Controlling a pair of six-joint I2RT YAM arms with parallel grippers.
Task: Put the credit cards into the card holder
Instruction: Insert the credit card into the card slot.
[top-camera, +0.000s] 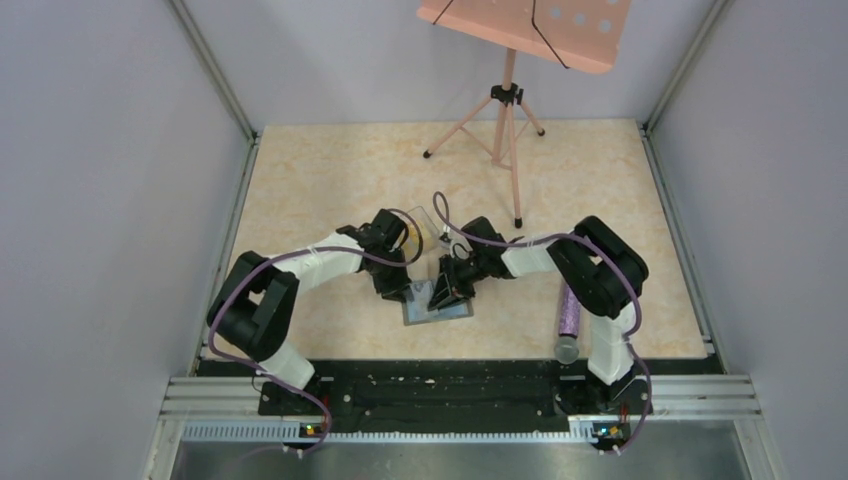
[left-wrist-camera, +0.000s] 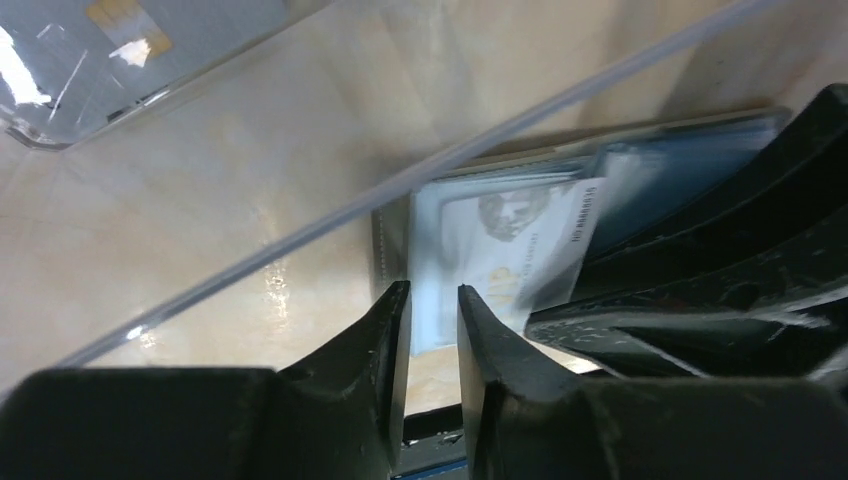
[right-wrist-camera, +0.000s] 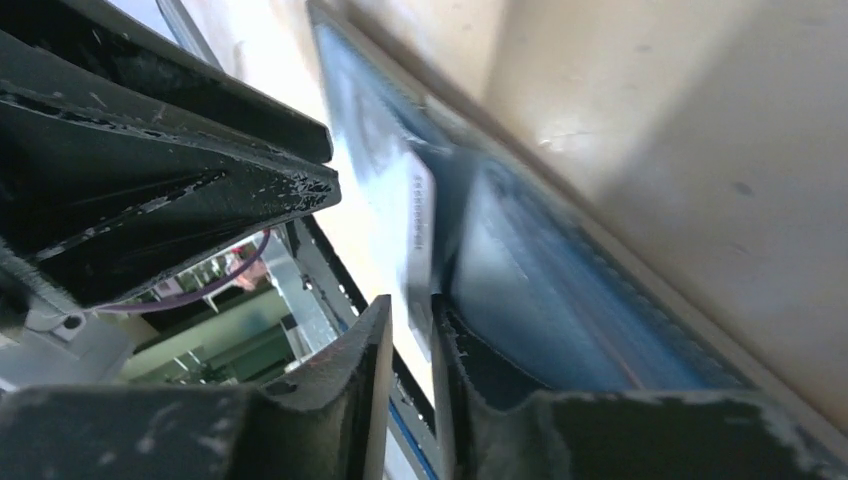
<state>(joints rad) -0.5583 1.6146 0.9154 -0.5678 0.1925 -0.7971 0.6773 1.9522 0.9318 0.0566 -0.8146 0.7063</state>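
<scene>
At the near edge of the table (top-camera: 330, 180), the two arm bases sat bolted side by side, both arms reaching inward to meet over the middle. Just ahead of the right base lay a purple tube with a grey cap (top-camera: 570, 312), on its side and well apart from the work.

Past it, the card holder (top-camera: 456, 312) lay open and flat on the table, its blue-grey pockets facing up. Both grippers crowded over its far left part, their black fingers almost touching each other.

The left gripper (left-wrist-camera: 433, 295) stood with its fingers a narrow gap apart. Nothing was clamped between them; through the gap showed the lower corner of a pale whitish credit card (left-wrist-camera: 495, 262), which lay face-up just beyond the fingertips, against the holder's pockets.

The right gripper (right-wrist-camera: 410, 305) also stood with only a thin slot between its fingers. From its wrist view the same card appeared edge-on, its lower end running down into that slot beside one finger. Whether the fingers pinched it could not be told. Its upper end leaned on the holder's inner face.

Just beyond the grippers sat a clear plastic box (left-wrist-camera: 90, 70), holding what looked like more cards, too blurred to count. Farthest back stood a salmon-pink music stand (top-camera: 509, 120) on its tripod.
</scene>
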